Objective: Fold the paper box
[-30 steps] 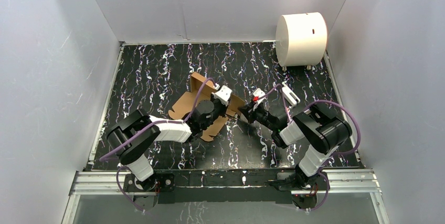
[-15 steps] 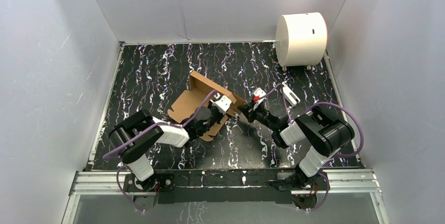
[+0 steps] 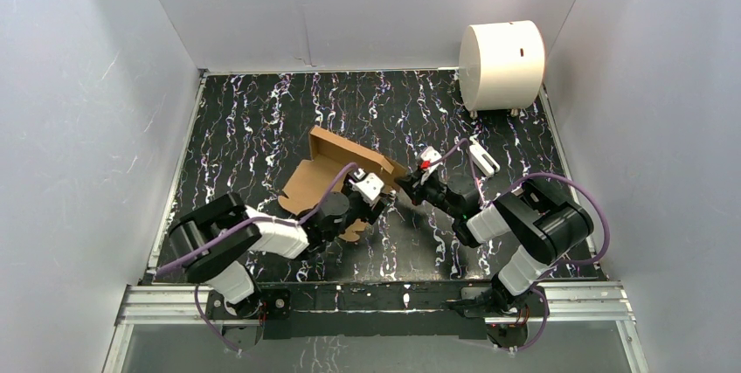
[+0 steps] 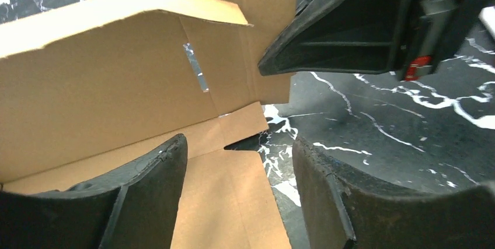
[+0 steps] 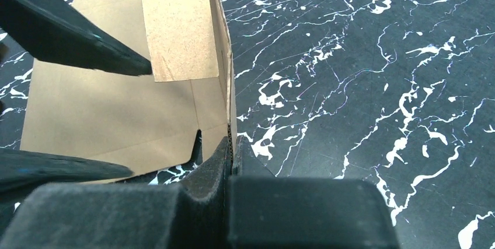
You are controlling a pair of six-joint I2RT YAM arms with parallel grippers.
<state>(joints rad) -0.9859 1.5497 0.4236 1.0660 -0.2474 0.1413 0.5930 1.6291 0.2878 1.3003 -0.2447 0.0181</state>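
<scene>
1. Left gripper [image 4: 238, 155]: drawn back toward its base since the earlier frame, and its jaws, shut then, are now spread with nothing held.
2. Box [image 3: 319, 176]: brown card, part folded, long wall raised. It lies on the table [image 3: 262, 120] just ahead of the left gripper, with a corner under the gap between its fingers.
3. Right gripper [image 5: 232, 144]: pressed together, pinching the box's standing end flap at the fingertips.
4. White cylinder [image 3: 501, 52]: far beyond the right gripper, well apart.

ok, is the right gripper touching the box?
Touching. The right wrist view shows the right gripper shut on the thin edge of the box, with the cardboard pinched between its fingers.
</scene>
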